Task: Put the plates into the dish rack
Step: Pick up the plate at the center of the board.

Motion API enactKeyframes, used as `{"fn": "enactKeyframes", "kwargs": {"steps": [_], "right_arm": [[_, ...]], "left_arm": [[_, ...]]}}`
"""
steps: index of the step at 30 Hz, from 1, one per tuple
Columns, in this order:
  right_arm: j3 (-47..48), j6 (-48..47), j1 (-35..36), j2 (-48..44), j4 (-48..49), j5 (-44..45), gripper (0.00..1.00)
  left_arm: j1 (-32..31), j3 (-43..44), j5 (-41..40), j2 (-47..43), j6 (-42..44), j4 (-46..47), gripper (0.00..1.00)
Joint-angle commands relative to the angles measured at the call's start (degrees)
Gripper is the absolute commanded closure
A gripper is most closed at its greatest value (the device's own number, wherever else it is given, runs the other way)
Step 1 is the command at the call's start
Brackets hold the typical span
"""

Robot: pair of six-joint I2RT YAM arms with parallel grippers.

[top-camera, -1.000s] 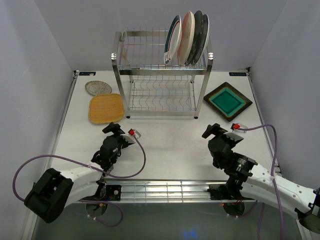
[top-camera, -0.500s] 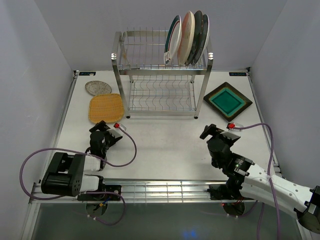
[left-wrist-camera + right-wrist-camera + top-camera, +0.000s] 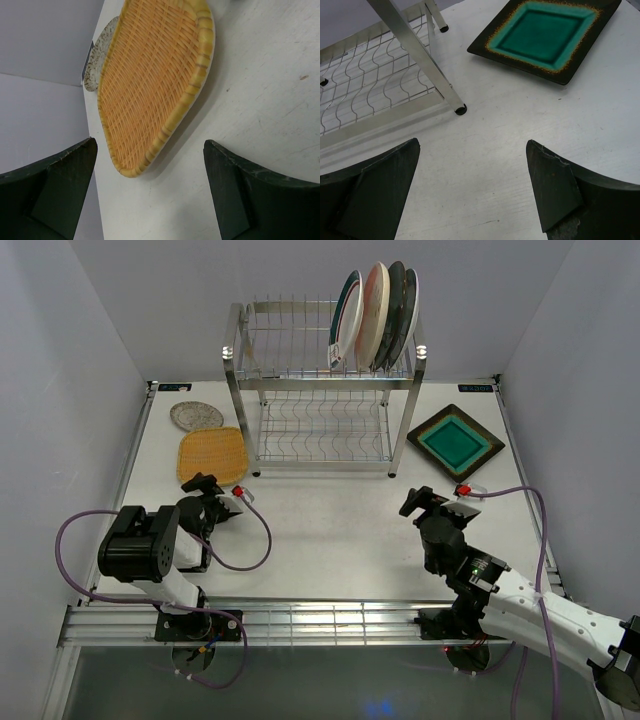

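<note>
The dish rack (image 3: 325, 390) stands at the back middle, with several plates (image 3: 378, 315) upright at the right end of its top tier. Three plates lie flat on the table: a yellow woven square one (image 3: 211, 455) (image 3: 150, 80), a small speckled grey round one (image 3: 196, 416) (image 3: 97, 60) behind it, and a brown square one with a teal centre (image 3: 456, 441) (image 3: 545, 35) right of the rack. My left gripper (image 3: 205, 488) (image 3: 150, 145) is open, just short of the woven plate's near corner. My right gripper (image 3: 415, 502) (image 3: 472, 142) is open over bare table, short of the brown plate.
The rack's lower shelf (image 3: 365, 85) holds nothing, and its front right post (image 3: 420, 55) stands just ahead of my right gripper. Grey walls close the table on three sides. Purple cables (image 3: 255, 540) trail beside both arms.
My left arm has swung left, bringing its gripper up to the woven plate's near corner. The right gripper has barely shifted. Both stayed open.
</note>
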Motion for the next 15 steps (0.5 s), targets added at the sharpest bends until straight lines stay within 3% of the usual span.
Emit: {"fn": "enactKeyframes", "kwargs": {"steps": [1,5,15], "right_arm": [[-0.46,-1.6,-0.43,-0.46,3.07,-0.11,0.08],[-0.55,-1.61,-0.87,-0.64,3.07,-0.46,0.08],[-0.81,-1.78,-1.4,-1.25,3.33,-0.99,0.07]], "left_arm": [[0.93,0.31,7.14,-0.22,3.06,0.68,0.03],[0.93,1.98,8.2,-1.19,3.33,-3.18,0.09],[0.93,6.38,9.69,-2.51,5.7,-13.2,0.42]]}}
